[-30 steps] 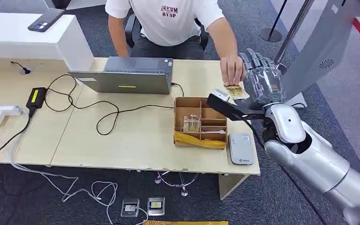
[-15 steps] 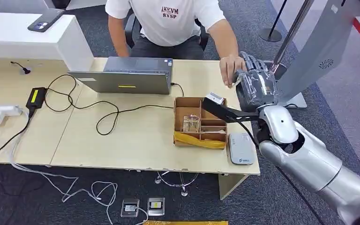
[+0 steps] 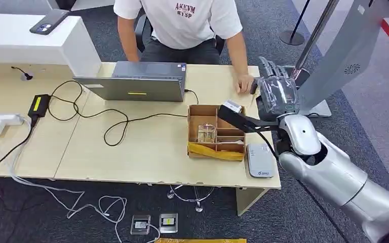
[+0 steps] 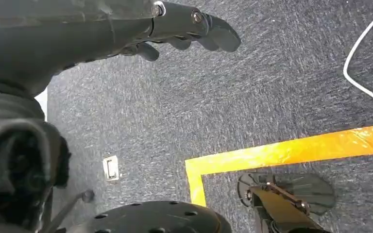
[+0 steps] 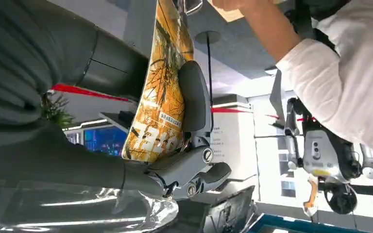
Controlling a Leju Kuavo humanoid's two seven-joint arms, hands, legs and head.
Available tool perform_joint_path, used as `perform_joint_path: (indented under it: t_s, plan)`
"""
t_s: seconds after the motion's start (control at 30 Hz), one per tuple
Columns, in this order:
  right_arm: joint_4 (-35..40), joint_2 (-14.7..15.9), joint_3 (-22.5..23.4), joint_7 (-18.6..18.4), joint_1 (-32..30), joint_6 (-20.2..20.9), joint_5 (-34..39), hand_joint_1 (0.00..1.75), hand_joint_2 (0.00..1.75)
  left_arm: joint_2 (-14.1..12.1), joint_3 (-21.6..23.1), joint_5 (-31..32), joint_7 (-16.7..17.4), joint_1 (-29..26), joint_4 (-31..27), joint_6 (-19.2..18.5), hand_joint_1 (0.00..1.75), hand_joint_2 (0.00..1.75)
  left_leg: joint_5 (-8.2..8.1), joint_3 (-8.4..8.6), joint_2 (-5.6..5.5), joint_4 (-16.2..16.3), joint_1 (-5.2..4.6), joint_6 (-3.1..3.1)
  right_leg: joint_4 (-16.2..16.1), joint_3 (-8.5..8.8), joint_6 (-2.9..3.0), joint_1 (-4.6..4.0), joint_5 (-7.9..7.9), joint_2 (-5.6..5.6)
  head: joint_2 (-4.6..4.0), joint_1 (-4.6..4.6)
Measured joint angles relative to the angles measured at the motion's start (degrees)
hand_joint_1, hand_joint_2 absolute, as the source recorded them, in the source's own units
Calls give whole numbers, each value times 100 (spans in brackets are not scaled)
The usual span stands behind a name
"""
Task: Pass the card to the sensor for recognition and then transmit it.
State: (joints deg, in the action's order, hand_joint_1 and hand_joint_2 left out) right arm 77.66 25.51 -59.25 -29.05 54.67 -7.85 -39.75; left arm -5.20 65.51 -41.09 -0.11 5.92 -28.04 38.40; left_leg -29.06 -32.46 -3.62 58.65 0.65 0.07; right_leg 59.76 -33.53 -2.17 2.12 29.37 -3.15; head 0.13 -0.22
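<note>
Since the earlier head frames the person's hand [image 3: 244, 84] had pulled back from the silver right hand [image 3: 276, 93] to rest on the pale wooden desk [image 3: 147, 147], while that hand stayed raised past the desk's far right corner, beyond the brown cardboard divider box [image 3: 217, 131] and the small white card sensor [image 3: 260, 160] at the front edge. Left wrist view showed the dark left hand [image 4: 175, 29] hanging over grey carpet with fingers loosely extended, holding nothing. Right wrist view showed the yellow printed card [image 5: 162, 92] pinched between the thick grey thumb [image 5: 194, 99] and the fingers of the right hand [image 5: 126, 145], near the person's white sleeve [image 5: 340, 92].
</note>
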Motion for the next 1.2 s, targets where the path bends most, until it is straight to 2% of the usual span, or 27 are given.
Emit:
perform_joint_path:
  t_s: [0.17,0.27,0.3,0.4,0.53,0.77,1.2]
  plan:
    - [-87,4,33,68,-172,-212,280,175,175,11,-2,-59,-114,-38,4,0,0,0,-1,1,3,0,0,-1,0,-2,0,0,0,-4,0,0]
    - [-196,9,135,153,-348,-554,563,175,175,37,-20,-96,-175,-65,9,0,0,0,-3,3,4,1,0,-4,-1,-4,0,0,0,-6,0,0]
    - [-236,13,201,175,-461,-689,662,175,175,50,-35,-96,-179,-71,11,0,0,0,-3,102,2,1,4,-5,-1,-8,1,-4,0,-7,0,0]
    - [-299,55,391,227,-857,-1027,844,175,175,79,-63,-96,-188,-99,24,0,0,0,-2,96,2,4,5,-4,-2,-5,3,-4,-6,-7,0,2]
    - [-387,105,656,291,-1209,-1163,915,175,175,101,-131,-44,-188,-108,57,0,0,0,-3,99,14,4,5,-5,-2,-7,3,-5,-6,-18,0,2]
    - [-437,205,942,330,-1731,-1182,857,175,175,142,-199,46,-194,-121,68,0,0,0,-3,100,16,3,7,-6,-2,-6,6,-7,-9,-21,0,0]
    - [-476,210,1191,334,-2156,-982,824,175,175,164,-223,94,-190,-125,87,0,0,0,-3,101,27,3,9,-6,-2,-7,12,-10,-13,-25,0,2]
